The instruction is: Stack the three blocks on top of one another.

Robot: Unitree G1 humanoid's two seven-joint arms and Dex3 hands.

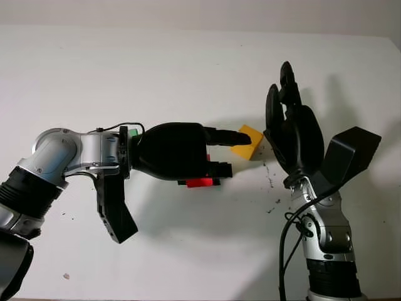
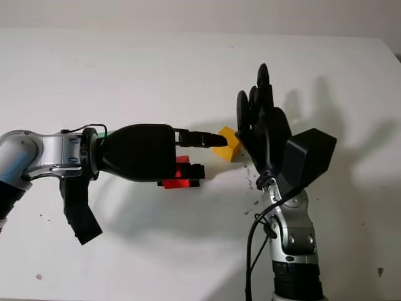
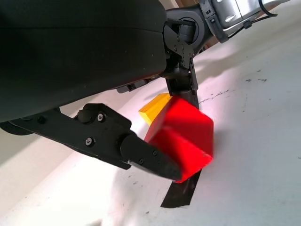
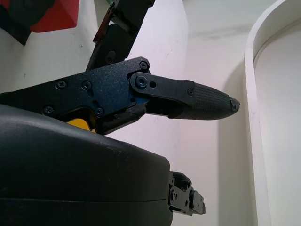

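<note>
One red block point(image 3: 181, 136) gripped in left hand point(image 1: 188, 153), yellow block point(image 1: 247, 143) beside, right hand point(image 1: 291, 135) open nearby.

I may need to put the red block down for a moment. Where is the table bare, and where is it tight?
Bare white table lies beyond both hands, and nearer the robot between the two forearms. It is crowded mid-table: the left hand grips the red cube-shaped block, a finger reaches the yellow cube-shaped block, and the open right hand stands just beside it.
</note>
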